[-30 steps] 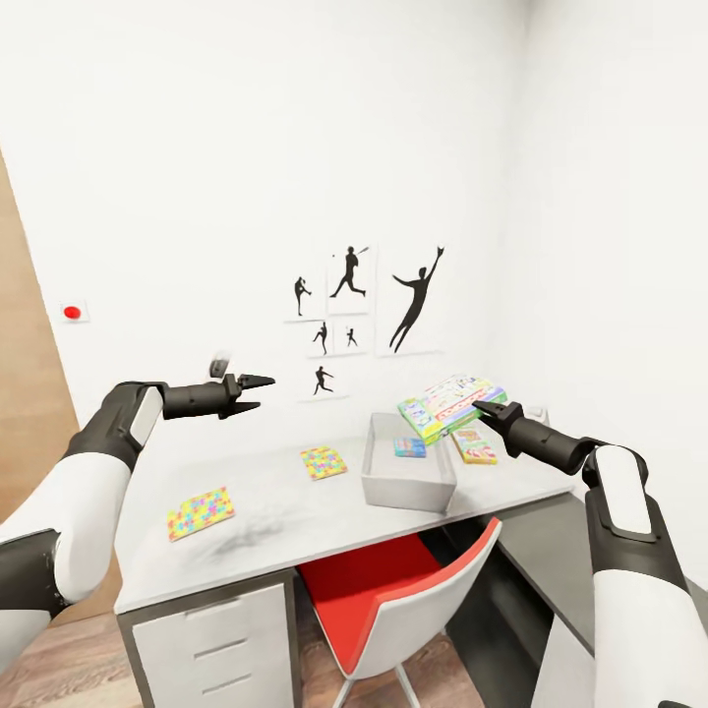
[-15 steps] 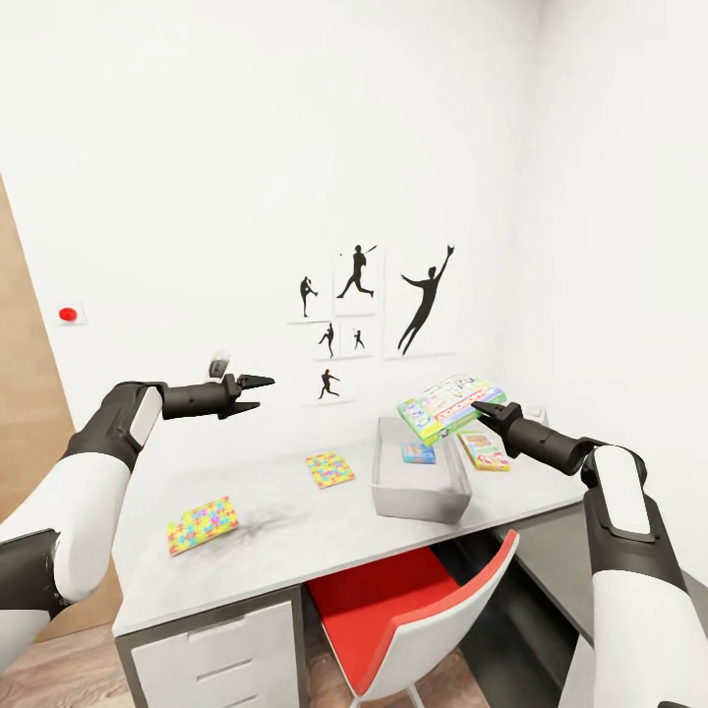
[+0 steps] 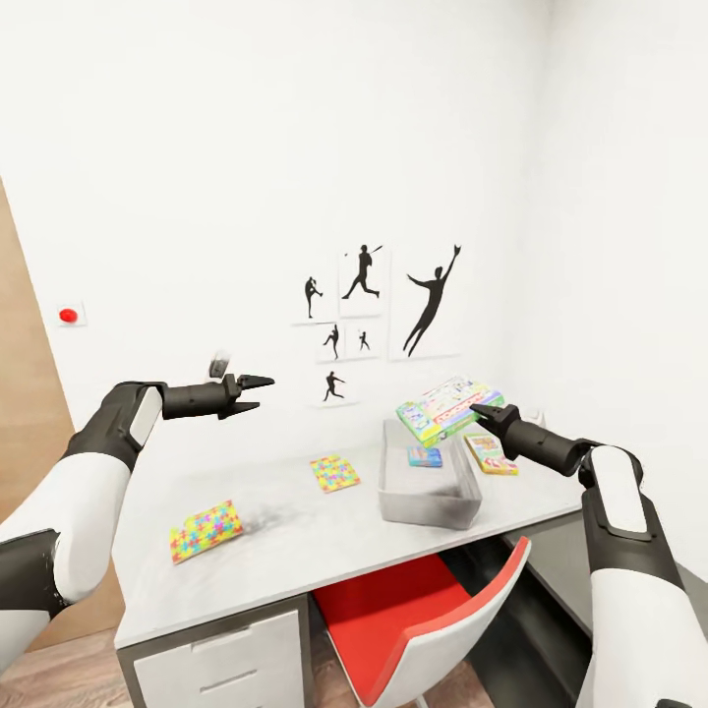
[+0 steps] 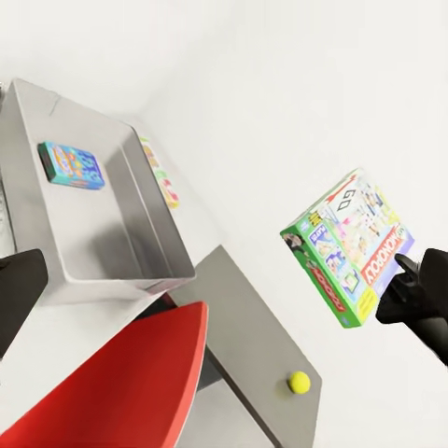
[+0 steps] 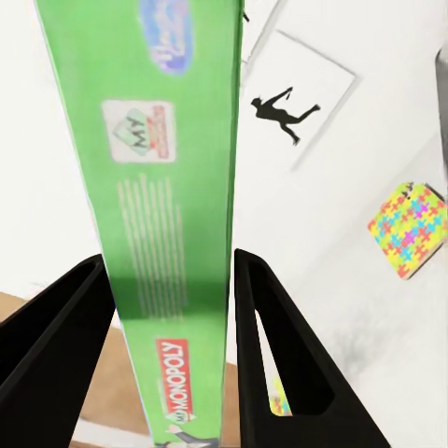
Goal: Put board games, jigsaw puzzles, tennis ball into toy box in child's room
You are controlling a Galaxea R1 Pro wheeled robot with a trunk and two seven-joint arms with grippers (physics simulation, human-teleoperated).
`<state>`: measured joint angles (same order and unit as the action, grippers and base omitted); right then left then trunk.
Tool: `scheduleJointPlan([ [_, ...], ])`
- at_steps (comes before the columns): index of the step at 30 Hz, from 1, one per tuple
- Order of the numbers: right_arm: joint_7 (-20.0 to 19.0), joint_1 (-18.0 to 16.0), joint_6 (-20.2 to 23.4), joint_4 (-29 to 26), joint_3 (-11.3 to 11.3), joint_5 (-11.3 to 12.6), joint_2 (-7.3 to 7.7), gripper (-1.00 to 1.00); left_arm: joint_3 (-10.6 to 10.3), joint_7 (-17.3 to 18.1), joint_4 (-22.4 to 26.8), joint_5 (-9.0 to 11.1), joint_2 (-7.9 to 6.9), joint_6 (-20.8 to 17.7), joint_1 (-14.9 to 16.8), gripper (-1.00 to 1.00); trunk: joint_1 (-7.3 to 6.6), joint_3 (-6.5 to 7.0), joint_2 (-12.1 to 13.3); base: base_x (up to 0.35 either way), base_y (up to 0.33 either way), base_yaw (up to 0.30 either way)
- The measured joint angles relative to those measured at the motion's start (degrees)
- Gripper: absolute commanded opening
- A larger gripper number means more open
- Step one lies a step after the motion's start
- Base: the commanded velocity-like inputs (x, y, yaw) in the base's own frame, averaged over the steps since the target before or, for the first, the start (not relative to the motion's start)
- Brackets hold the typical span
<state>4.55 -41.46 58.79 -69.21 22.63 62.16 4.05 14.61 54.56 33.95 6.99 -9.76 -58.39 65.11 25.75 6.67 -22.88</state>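
Observation:
My right gripper (image 3: pixel 482 411) is shut on the white-green board game (image 3: pixel 447 408), held tilted in the air over the far right corner of the grey toy box (image 3: pixel 430 501). The right wrist view shows its green edge (image 5: pixel 173 187) clamped between both fingers (image 5: pixel 280 355). A blue board game (image 3: pixel 425 456) lies inside the box. The orange-green one (image 3: pixel 492 453) rests on the table (image 3: pixel 295 556) just right of the box. Two jigsaw puzzles (image 3: pixel 335 472) (image 3: pixel 205 530) lie to the left. My left gripper (image 3: pixel 251 388) hovers open above them. The tennis ball (image 4: pixel 298 381) sits on the desk's side wing.
A red chair with a white shell (image 3: pixel 423 610) is pushed under the desk in front of the toy box. White drawers (image 3: pixel 216 659) are below the desk's left end. Silhouette pictures (image 3: pixel 379 315) hang on the back wall. A wooden panel (image 3: pixel 20 413) stands at the left.
The whole picture has shifted: desk, toy box and wall pictures sit further right in view, so the camera has moved. Both arms keep their pose, the game still in the right gripper.

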Motion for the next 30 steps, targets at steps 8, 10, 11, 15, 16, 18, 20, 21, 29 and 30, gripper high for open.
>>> scheduleJointPlan([
  [8, 7.3, -1.6, 0.0, 6.0, 0.1, -0.2, -0.66, -1.00, 0.0, 0.0, 0.0, 0.1, 0.00, 0.0, 0.0, 1.00, 0.01, 0.00, 0.0, 0.067, 0.045, 0.000],
  [10, 9.4, -1.9, -0.3, 6.4, 0.2, 0.0, -0.89, -1.00, 0.0, 0.0, 0.0, 0.1, 0.00, 0.0, 0.0, 1.00, 0.01, 0.00, 0.0, 0.009, 0.005, 0.000],
  [11, 9.9, -1.9, -0.4, 6.5, 0.2, 0.1, -0.95, -1.00, -0.1, 0.0, 0.0, 0.1, 0.00, 0.0, -0.1, 1.00, 0.01, 0.00, 0.0, 0.004, 0.003, 0.000],
  [15, 10.5, -1.8, -0.5, 6.4, 0.3, 0.9, -1.01, -1.00, -0.1, -0.1, 0.0, 0.1, 0.00, 0.1, -0.1, 1.00, 0.01, 0.00, 0.0, 0.001, 0.001, 0.000],
  [16, 10.6, -1.6, -0.5, 6.3, 0.3, 1.2, -0.99, -1.00, -0.1, 0.0, 0.0, 0.1, 0.00, 0.1, -0.1, 1.00, 0.01, 0.00, 0.0, 0.000, 0.000, 0.000],
  [18, 10.6, -1.4, -0.4, 6.1, 0.3, 1.8, -0.98, -1.00, -0.1, 0.0, 0.0, 0.1, 0.00, 0.1, -0.1, 1.00, 0.01, 0.00, 0.0, 0.000, 0.000, 0.000],
  [20, 10.6, -1.4, -0.4, 6.1, 0.3, 2.1, -0.96, -1.00, -0.1, 0.0, 0.0, 0.1, 0.00, 0.1, -0.1, 1.00, 0.01, 0.00, 0.0, 0.000, 0.000, 0.000],
  [21, 10.6, -1.3, -0.3, 6.1, 0.3, 2.2, -0.88, -1.00, -0.1, 0.0, 0.0, 0.1, 0.00, 0.1, -0.1, 1.00, 0.01, 0.00, 0.0, 0.000, 0.000, 0.000],
  [29, 10.5, -1.2, -0.3, 6.2, 0.3, 2.5, -0.52, -1.00, 0.0, 0.1, 0.0, 0.1, 0.00, 0.1, -0.1, 1.00, 0.01, 0.00, 0.0, 0.001, 0.000, 0.000],
  [30, 10.5, -1.2, -0.3, 6.2, 0.3, 2.5, -0.57, -1.00, 0.0, 0.1, 0.0, 0.2, 0.00, 0.0, -0.1, 1.00, 0.01, 0.00, 0.0, 0.043, 0.018, 0.000],
])
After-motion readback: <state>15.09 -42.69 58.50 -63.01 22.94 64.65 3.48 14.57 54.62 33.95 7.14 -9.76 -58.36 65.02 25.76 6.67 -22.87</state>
